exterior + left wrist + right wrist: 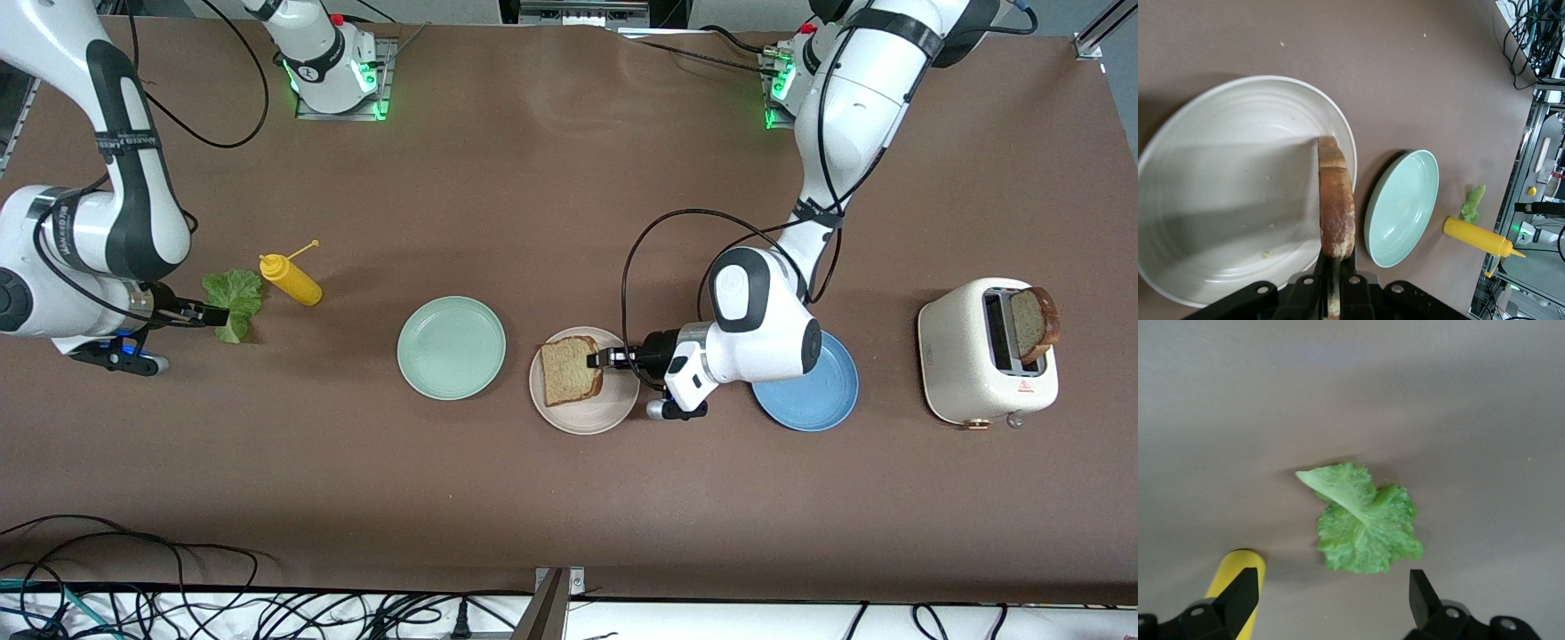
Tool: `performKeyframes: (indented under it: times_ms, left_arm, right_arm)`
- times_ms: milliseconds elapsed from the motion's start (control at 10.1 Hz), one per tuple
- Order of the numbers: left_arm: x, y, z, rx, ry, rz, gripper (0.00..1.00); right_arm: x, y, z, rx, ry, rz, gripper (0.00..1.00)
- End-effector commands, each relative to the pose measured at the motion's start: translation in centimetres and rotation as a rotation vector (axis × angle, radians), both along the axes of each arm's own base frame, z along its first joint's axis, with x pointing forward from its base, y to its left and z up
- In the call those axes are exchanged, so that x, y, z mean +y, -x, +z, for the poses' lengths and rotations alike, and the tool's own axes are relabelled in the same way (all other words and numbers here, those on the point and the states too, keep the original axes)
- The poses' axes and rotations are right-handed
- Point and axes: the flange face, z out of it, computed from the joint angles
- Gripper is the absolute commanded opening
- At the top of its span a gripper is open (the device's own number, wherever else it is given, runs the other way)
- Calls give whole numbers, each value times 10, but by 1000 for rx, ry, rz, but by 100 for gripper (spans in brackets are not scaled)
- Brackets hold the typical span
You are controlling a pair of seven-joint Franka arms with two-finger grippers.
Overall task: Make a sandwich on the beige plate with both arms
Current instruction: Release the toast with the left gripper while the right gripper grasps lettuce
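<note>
The left gripper pinches a toast slice over the beige plate; it should be laid flat and centred before release. The right gripper, fingers spread, hovers over the lettuce near the tabletop's right-arm edge. The toast's underside is hidden.

A brown table fills the frame. On it, from frame left to right: lettuce, mustard bottle, green plate, beige plate, blue plate, toaster.
</note>
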Motion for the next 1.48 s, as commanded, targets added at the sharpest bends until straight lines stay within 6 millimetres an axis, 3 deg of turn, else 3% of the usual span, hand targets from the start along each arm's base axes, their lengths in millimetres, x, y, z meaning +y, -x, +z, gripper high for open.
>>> performKeyframes:
  times_ms: [0,99,198,495,594,692,791,890,989,1088,1187,1286,1385]
  left_arm:
    - [1,-6,0,-11,17,20,0]
    - [6,-8,0,-13,11,27,11]
    - [13,-8,-5,-8,2,32,98]
    - [60,-25,-3,-21,-48,90,100]
    - [80,-29,2,-30,-69,115,100]
    - [87,-32,7,-38,-75,123,100]
    - [96,-36,15,-56,-88,130,100]
    - [118,-45,24,-79,-119,154,100]
    - [135,-47,37,-97,-159,146,100]
    - [140,-44,50,-128,-216,101,100]
    - [165,-45,71,-154,-252,103,100]
    - [198,-47,98,-184,-275,127,100]
    - [229,-38,130,-217,-335,111,100]
  right_arm:
    - [-12,14,-28,11,-9,26,100]
    - [-14,17,-41,14,-12,28,100]
    - [-22,21,-54,28,-22,38,100]
    - [-28,26,-80,64,-33,47,100]
    - [-35,28,-93,64,-34,38,100]
    - [-38,30,-102,74,-44,51,100]
    - [-39,31,-104,77,-46,50,100]
    - [-38,32,-107,83,-49,50,100]
    - [-38,32,-109,85,-52,48,87]
    - [-41,33,-109,87,-53,45,47]
    - [-41,33,-109,89,-57,54,21]
    - [-41,33,-109,89,-57,56,5]
    - [-41,33,-109,87,-59,54,0]
